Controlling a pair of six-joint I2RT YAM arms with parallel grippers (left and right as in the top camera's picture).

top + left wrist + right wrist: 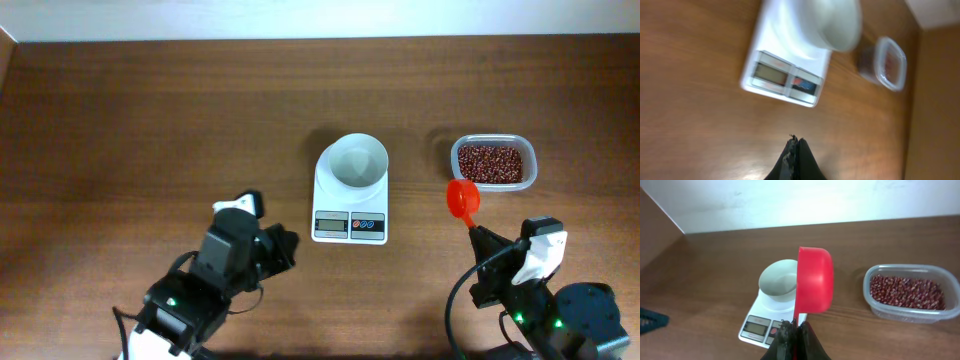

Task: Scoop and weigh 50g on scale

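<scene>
Scale: the scale (350,205) sits on the brown tabletop (150,120), about mid-width, with its front panel facing the two arms.
Front panel: a grey display (331,224) with red and blue buttons (368,224) beside it; the reading is too small to make out.
On the scale: a white bowl (357,163) stands upright on the platform, behind the panel.
Right of the scale: a clear tub (531,175) of red-brown beans (490,162) rests on the tabletop, apart from the scale and level with the bowl.
Between scale and tub: a red scoop (462,198), its cup just beside the tub's near corner on the scale side. From the right wrist view the cup is turned on its side, and what it holds cannot be seen.
Right hand: the right hand (479,237) is in front of and to the right of the scale, its fingers clamped on the scoop's handle.
Left hand: the left hand (288,247) is in front of and to the left of the scale, close to its front left corner but not touching it. Its fingers are pressed together with nothing between them.
</scene>
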